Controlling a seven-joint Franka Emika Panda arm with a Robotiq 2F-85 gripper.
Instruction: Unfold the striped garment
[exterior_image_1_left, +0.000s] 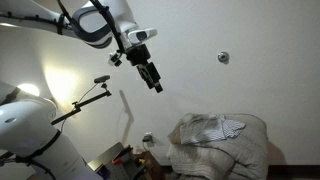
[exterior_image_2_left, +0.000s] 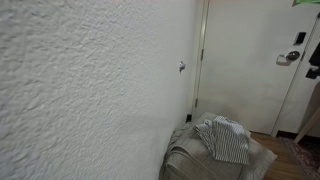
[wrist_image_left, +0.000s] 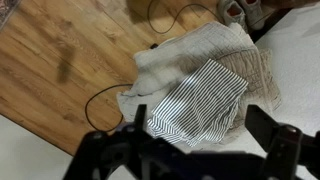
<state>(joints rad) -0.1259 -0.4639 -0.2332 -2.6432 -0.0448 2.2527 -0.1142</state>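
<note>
While hovering well above the striped garment (wrist_image_left: 200, 100), presenting the pincer (exterior_image_1_left: 156, 86) wide and empty, lining up for a grasp directly beneath.

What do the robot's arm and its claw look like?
The arm is glossy white with rounded segments and black rings at the joints. The gripper is all black: a blocky body ending in two slim fingers, dark in the wrist view too.

Beneath the pincer (wrist_image_left: 200, 125), striped garment (wrist_image_left: 205, 95) with its near hem hidden behind dark, blurred fingers (wrist_image_left: 272, 128), pincer body cropped at the bottom edge, beige mound (exterior_image_1_left: 205, 155) far below cut off low in an exterior view.
</note>
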